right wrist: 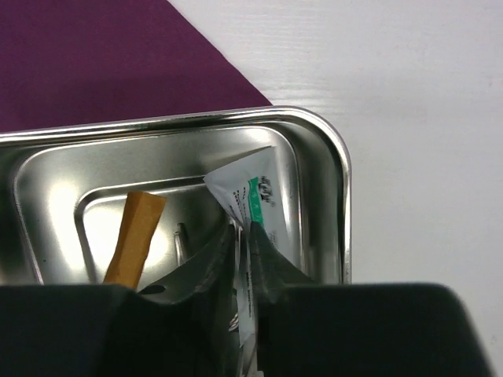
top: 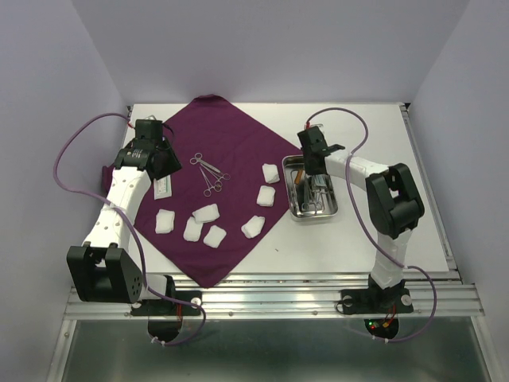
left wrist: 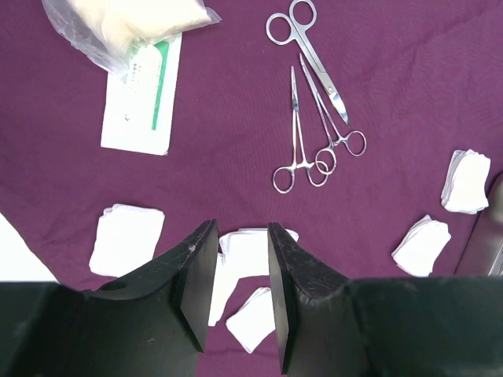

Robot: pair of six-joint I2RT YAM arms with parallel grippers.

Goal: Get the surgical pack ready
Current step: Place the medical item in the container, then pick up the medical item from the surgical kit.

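Top external view: the purple cloth point(top: 231, 135) lies flat on the table point(top: 382, 143), with white gauze pads point(top: 206, 213) and metal tools point(top: 209, 171) on it. The steel tray point(top: 334, 208) sits just beside the cloth's right corner. The left gripper point(top: 161, 163) hangs over the cloth, and the right gripper point(top: 312, 167) is down in the tray.

Left wrist view: its fingers point(left wrist: 198, 275) are apart with nothing between them. This view also shows a plastic bag point(left wrist: 126, 23) that the arm hides from above.

Right wrist view: only this view shows the fingers pinched tight on a thin white packet point(right wrist: 251, 192). The packet might slip out or catch on the tray rim, because it is so thin and bendy.
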